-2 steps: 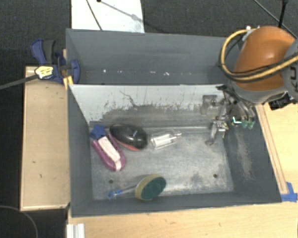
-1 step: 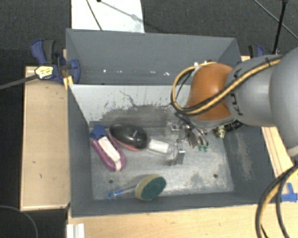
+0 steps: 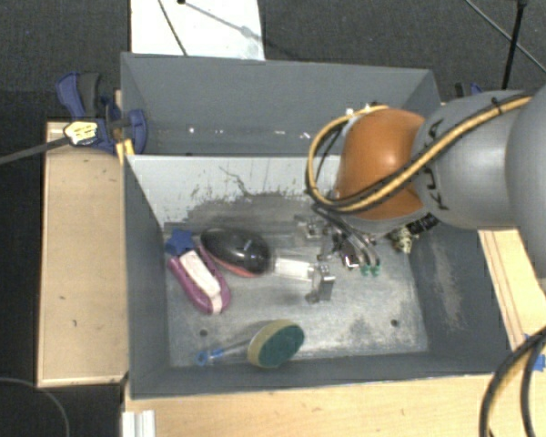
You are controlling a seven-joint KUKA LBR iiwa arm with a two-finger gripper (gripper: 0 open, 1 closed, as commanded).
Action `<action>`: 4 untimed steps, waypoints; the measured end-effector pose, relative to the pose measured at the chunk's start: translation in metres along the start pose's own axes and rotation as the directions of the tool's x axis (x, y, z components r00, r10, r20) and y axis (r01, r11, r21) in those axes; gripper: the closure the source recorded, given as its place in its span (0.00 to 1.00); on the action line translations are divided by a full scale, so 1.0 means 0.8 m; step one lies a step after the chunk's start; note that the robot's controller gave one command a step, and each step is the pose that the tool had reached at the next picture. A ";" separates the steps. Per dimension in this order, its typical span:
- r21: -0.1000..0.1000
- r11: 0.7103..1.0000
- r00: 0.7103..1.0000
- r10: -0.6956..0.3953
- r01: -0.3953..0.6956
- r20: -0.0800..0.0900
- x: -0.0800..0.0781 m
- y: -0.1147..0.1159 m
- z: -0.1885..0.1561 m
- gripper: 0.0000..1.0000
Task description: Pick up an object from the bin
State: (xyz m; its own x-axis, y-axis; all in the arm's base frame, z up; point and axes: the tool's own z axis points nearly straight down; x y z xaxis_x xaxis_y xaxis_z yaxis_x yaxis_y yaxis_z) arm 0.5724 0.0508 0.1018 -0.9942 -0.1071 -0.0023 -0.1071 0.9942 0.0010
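Observation:
My gripper (image 3: pixel 317 260) is low in the middle of the bin, under the orange-covered wrist, and stands open with its jaws apart. A small pale translucent piece (image 3: pixel 291 268) lies on the floor just left of the fingertips, not clearly between them. Further left, beside that piece, rests a black mouse-shaped thing (image 3: pixel 237 251) with a reddish edge. A purple and pink oblong item (image 3: pixel 200 280) lies at the left wall. Near the front lies a brush with a round green head (image 3: pixel 276 344) and a blue handle.
A small blue piece (image 3: pixel 177 242) sits by the purple item's far end. The arm and its cables cover the bin's right rear part. Bare floor shows at the front right.

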 end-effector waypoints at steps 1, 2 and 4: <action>0.001 1.000 1.000 -0.014 0.014 0.004 -0.006 -0.001 0.000 0.00; 0.001 0.999 0.999 -0.032 0.032 -0.003 -0.007 -0.003 0.041 0.00; 0.001 1.000 1.000 -0.031 0.031 -0.001 -0.008 -0.003 0.041 1.00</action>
State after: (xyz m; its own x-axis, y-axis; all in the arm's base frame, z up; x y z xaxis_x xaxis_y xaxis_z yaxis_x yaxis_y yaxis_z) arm 0.5791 0.0493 0.0692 -0.9904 -0.1382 -0.0010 -0.1382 0.9904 0.0000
